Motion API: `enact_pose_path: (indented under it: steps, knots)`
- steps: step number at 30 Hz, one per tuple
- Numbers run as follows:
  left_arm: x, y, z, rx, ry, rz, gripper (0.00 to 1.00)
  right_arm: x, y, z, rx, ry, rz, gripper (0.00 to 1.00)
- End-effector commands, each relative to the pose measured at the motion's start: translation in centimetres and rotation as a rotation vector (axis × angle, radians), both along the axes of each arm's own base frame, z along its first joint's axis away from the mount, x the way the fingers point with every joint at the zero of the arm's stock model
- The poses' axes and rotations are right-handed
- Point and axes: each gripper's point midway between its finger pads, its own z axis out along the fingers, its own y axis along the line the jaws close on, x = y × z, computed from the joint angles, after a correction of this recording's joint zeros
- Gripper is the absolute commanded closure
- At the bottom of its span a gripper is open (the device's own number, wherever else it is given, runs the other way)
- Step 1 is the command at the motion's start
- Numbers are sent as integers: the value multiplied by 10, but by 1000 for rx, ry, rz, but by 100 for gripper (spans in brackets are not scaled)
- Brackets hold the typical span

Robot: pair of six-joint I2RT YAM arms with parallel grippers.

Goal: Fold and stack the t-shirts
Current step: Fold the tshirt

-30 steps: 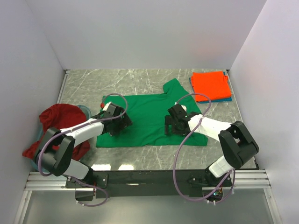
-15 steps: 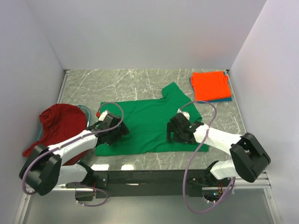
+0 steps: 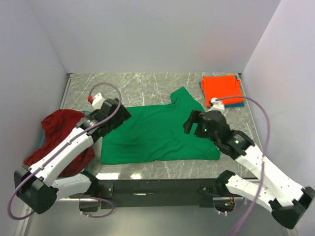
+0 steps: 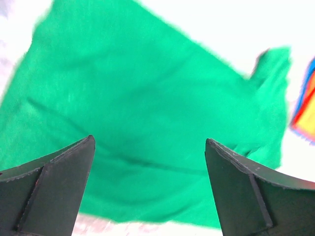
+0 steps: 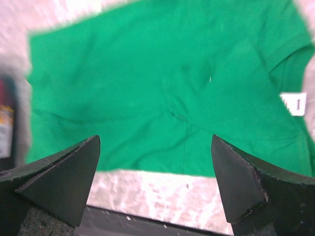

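Top external: green t-shirt [image 3: 157,135], marbled table [image 3: 142,86]; white walls [image 3: 147,34].

Plain white walls [image 3: 147,34], grey marble tabletop [image 3: 142,86]

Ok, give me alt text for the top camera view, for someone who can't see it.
A green t-shirt lies spread out on a marble table, with the open left gripper and open right gripper hovering over its two sides. A folded orange-red shirt sits on a teal one at the far right; a dark red shirt lies crumpled at the left.
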Motion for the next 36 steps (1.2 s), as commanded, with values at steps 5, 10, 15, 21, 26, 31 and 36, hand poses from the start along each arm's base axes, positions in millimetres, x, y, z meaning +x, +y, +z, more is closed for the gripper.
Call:
enact_pose_path:
  steps: [5,10,15,21,26,31,36]
  knots:
    - [46,44,41,158,-52,134,1,7,-29,30,6,-130,-139,0]
    - [95,70,17,188,32,159,1,29,-36,22,-48,-147,-159,0]
    - [141,85,-23,254,154,192,8,43,-31,-8,-72,-21,-82,0]
    - [175,102,-64,310,252,240,26,44,-24,-42,-92,72,-19,0]
    - [189,105,-99,314,320,248,40,43,-23,-54,-102,97,4,0]
    - [194,108,-117,324,361,278,43,43,-27,-58,-115,106,1,0]
    - [190,115,-128,338,396,308,43,43,-27,-62,-117,114,3,0]
